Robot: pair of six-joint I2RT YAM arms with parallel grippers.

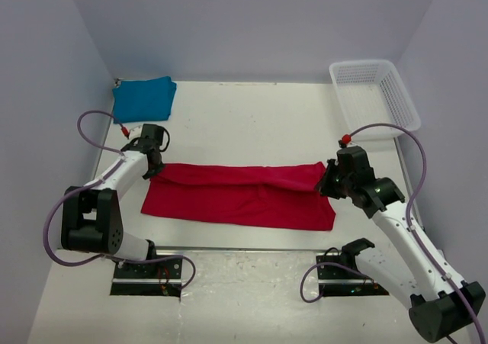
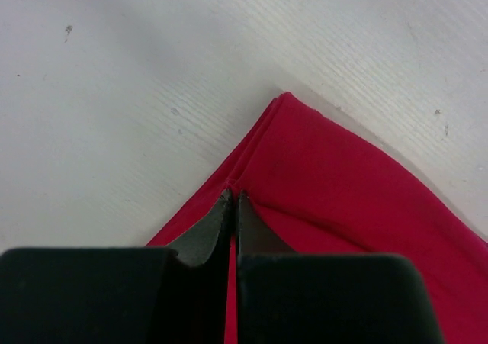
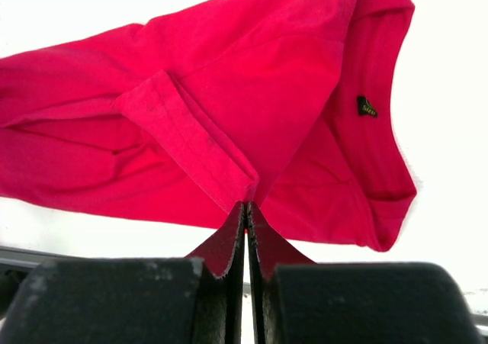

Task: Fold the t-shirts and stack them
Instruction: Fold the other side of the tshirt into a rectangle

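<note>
The red t-shirt (image 1: 240, 195) lies as a long folded band mid-table. The left gripper (image 2: 232, 200) and right gripper (image 3: 247, 207) are each pinched tight on one end. Only the right wrist view shows the neck label (image 3: 367, 106) — only the top view shows the teal t-shirt (image 1: 143, 98), folded far-left, and the basket (image 1: 374, 92), far-right. White table (image 1: 252, 123), pale walls (image 1: 252, 24).

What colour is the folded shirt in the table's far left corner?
The folded t-shirt is teal-blue, clearest from the top external view.

The red t-shirt (image 1: 236, 195) is soft matt cloth; the basket (image 1: 374, 92), white plastic mesh.
</note>
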